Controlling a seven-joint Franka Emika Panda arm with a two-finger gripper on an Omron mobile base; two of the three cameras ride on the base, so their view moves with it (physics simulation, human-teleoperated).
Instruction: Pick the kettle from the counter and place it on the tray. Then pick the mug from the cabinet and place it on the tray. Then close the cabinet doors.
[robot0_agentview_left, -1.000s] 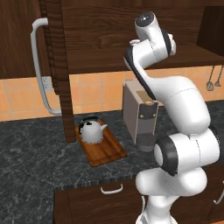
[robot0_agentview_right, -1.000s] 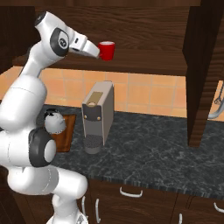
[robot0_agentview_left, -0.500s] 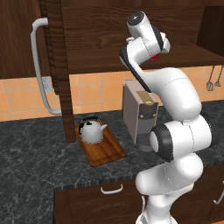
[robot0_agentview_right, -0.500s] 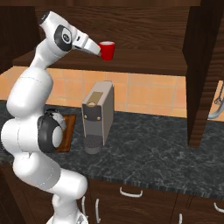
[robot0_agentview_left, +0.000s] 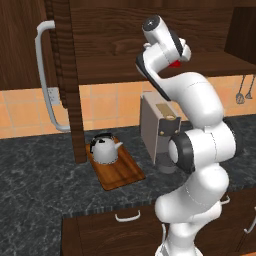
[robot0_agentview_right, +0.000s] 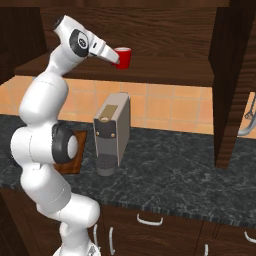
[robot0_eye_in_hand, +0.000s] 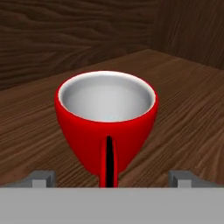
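While the mug waits: the red mug (robot0_eye_in_hand: 106, 124) stands upright on the cabinet's inner shelf (robot0_eye_in_hand: 183, 92), its handle turned toward the camera on the hand.
Pincer: the pincer (robot0_eye_in_hand: 113, 179) has its two tips spread wide, one on each side of the mug's base, and neither appears to touch it.
Done: the kettle (robot0_agentview_left: 104, 148) sits on the wooden tray (robot0_agentview_left: 121, 174), which lies on the dark stone table (robot0_agentview_left: 35, 175).
Left: grasping the mug, carrying it to the tray, then closing the cabinet doors (robot0_agentview_left: 63, 80), which stand open.
Arm: the white arm rises from its base, bends high and reaches forward into the cabinet (robot0_agentview_right: 165, 30), with the hand tilted down toward the mug.
Nearby: a grey coffee machine (robot0_agentview_right: 113, 132) stands on the table just below.
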